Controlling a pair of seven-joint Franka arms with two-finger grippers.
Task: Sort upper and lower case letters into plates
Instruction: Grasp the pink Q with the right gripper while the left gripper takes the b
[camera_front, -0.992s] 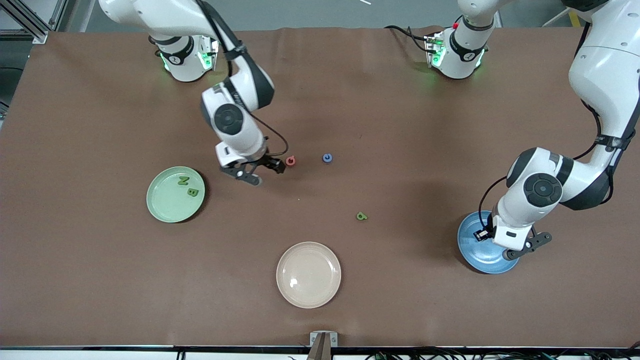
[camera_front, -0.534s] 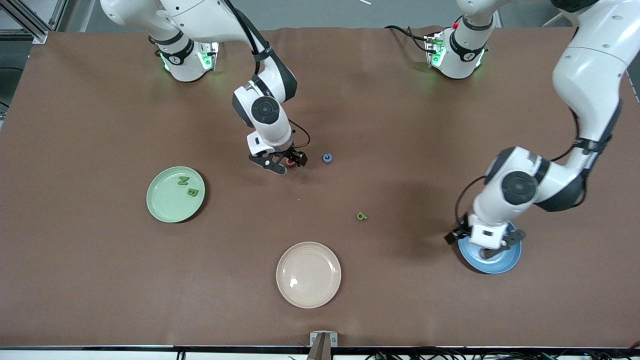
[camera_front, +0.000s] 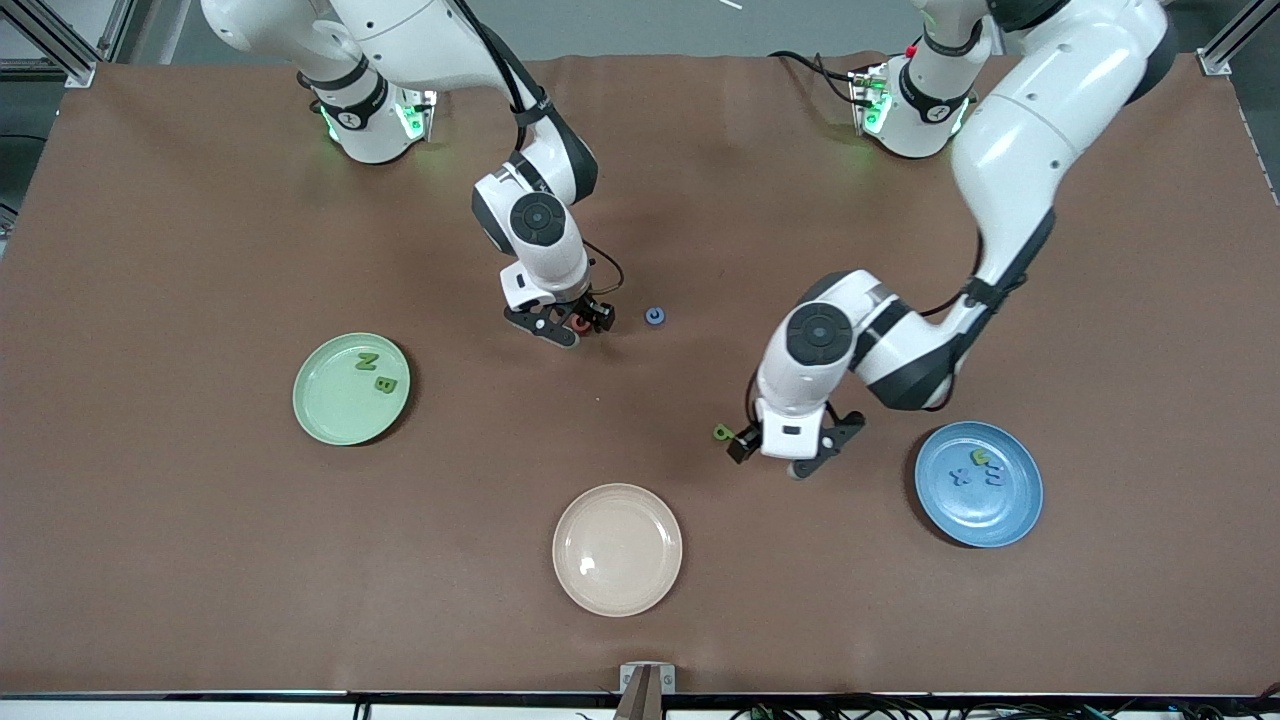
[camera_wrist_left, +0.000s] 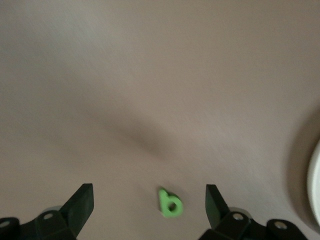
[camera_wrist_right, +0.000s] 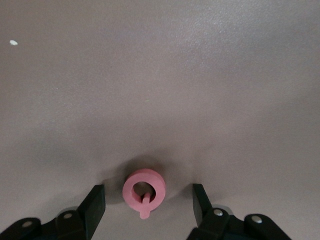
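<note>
The mint green plate (camera_front: 330, 412) lies toward the right arm's end of the table with a green N (camera_front: 366, 362) and B (camera_front: 386, 383) in it. The blue plate (camera_front: 975, 515) lies toward the left arm's end and holds three small letters (camera_front: 980, 457). My left gripper (camera_wrist_left: 149, 207) is open and hangs over a small green letter b (camera_wrist_left: 170, 202), which lies between its fingers untouched. My right gripper (camera_wrist_right: 147, 205) is open and low around a pink letter Q (camera_wrist_right: 145, 190), with a gap on each side. In the front view, the left gripper (camera_front: 770, 455) is beside the green letter (camera_front: 722, 432).
A cream plate (camera_front: 617, 549) lies nearest the front camera, mid-table; its rim (camera_wrist_left: 316, 190) shows in the left wrist view. A small blue letter (camera_front: 654, 316) lies on the table beside the right gripper (camera_front: 565, 325).
The left arm swung from over the blue plate to the green letter, uncovering the letters in that plate. The right gripper moved over the pink letter and its fingers came closer together.
</note>
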